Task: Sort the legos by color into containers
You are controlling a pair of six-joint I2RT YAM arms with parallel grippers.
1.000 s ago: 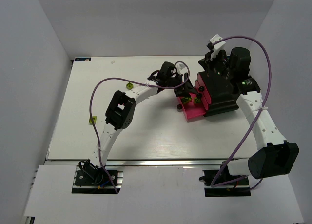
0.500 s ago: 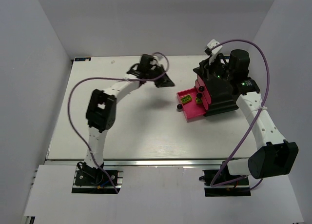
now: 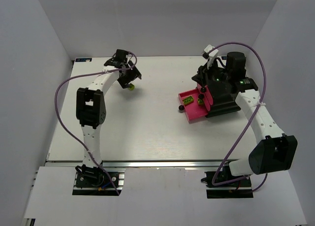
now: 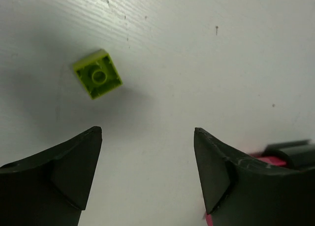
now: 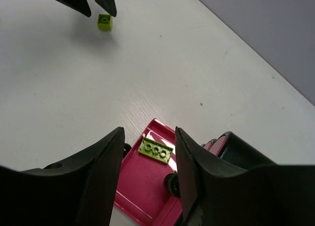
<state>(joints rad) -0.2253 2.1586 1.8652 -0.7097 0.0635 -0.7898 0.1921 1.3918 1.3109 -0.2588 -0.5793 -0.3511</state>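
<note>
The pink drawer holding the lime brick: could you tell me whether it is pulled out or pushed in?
Pulled out: the drawer juts from the black cabinet, its floor exposed, a lime-green lego inside.

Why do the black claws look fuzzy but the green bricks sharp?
Left wrist view: left claw near the lens, soft-edged; square lime brick crisp, faint shadow beside it. Right wrist view: right claw blurred likewise; oblong lime brick sharp.
</note>
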